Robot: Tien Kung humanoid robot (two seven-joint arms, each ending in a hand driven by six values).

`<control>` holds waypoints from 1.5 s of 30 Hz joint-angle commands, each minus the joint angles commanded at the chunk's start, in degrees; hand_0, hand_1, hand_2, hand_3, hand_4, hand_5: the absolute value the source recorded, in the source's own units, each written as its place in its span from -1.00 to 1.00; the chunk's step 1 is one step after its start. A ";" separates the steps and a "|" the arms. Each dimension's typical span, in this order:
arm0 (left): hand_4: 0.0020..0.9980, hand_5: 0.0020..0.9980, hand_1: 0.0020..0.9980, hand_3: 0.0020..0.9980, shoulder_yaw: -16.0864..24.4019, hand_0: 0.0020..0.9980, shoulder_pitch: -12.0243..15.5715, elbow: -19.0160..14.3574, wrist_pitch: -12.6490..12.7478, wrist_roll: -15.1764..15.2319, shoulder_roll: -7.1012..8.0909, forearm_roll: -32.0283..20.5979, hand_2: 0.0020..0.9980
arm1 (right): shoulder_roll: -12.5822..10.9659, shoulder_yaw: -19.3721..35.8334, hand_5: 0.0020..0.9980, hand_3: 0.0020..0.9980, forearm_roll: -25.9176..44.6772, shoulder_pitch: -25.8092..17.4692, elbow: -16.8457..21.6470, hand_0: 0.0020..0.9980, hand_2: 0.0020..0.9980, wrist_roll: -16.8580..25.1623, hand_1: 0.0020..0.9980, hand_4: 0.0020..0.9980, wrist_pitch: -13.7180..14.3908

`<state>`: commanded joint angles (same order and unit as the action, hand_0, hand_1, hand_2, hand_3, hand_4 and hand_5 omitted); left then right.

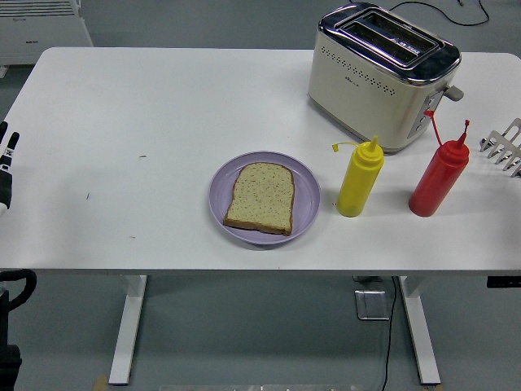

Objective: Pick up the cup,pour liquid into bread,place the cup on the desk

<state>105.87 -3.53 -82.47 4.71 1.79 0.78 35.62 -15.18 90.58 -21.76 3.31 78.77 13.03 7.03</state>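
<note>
A slice of brown bread (260, 198) lies on a lilac plate (306, 192) near the table's front middle. To its right stands a yellow squeeze bottle (359, 180), its cap hanging off to the left. A red squeeze bottle (439, 175) stands further right with its cap off too. No cup shows. Only a small part of my left hand (6, 167) pokes in at the left edge, far from the plate and holding nothing I can see. My right hand is out of view; a dark piece (503, 282) shows below the table edge at the right.
A cream and chrome toaster (383, 77) sits at the back right, just behind the bottles. A metal rack (505, 147) juts in at the right edge. The white table (146, 106) ends close in front of the plate.
</note>
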 joint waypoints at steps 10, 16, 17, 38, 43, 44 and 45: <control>0.33 1.00 0.68 0.51 0.14 0.67 0.05 -0.01 0.01 0.00 -0.01 -0.02 0.71 | 0.01 0.39 0.38 0.56 -0.48 0.17 0.00 0.55 0.47 -1.43 0.43 0.16 -0.71; 0.33 1.00 0.69 0.51 0.19 0.67 -0.09 0.00 0.00 -0.01 -0.01 -0.04 0.71 | 0.05 0.58 0.38 0.55 -0.51 0.25 -0.05 0.54 0.46 -1.59 0.43 0.16 -0.63; 0.33 1.00 0.69 0.51 0.20 0.67 -0.12 -0.01 -0.01 -0.01 -0.01 -0.04 0.71 | 0.05 0.65 0.38 0.55 -0.52 0.26 -0.06 0.54 0.46 -1.62 0.43 0.16 -0.59; 0.32 1.00 0.68 0.51 0.32 0.67 -0.15 0.00 0.00 0.04 -0.05 -0.08 0.71 | 0.09 0.66 0.37 0.54 -0.50 0.32 -0.04 0.53 0.45 -2.08 0.41 0.14 -0.16; 0.32 1.00 0.68 0.51 0.33 0.67 -0.19 -0.01 0.01 0.04 -0.05 -0.07 0.71 | 0.09 0.74 0.37 0.54 -0.46 0.30 -0.04 0.53 0.45 -2.17 0.41 0.14 -0.09; 0.32 1.00 0.68 0.51 0.35 0.67 -0.19 -0.02 0.01 0.03 -0.06 -0.07 0.71 | 0.10 0.74 0.37 0.54 -0.45 0.30 -0.03 0.53 0.45 -2.18 0.41 0.14 -0.08; 0.32 1.00 0.68 0.51 0.36 0.67 -0.18 -0.02 0.01 0.03 -0.06 -0.07 0.71 | 0.10 0.73 0.37 0.53 -0.45 0.31 -0.02 0.53 0.45 -2.18 0.41 0.14 -0.07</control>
<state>106.23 -3.71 -82.48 4.72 1.83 0.72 35.55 -15.08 91.32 -22.22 3.62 78.75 10.85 6.96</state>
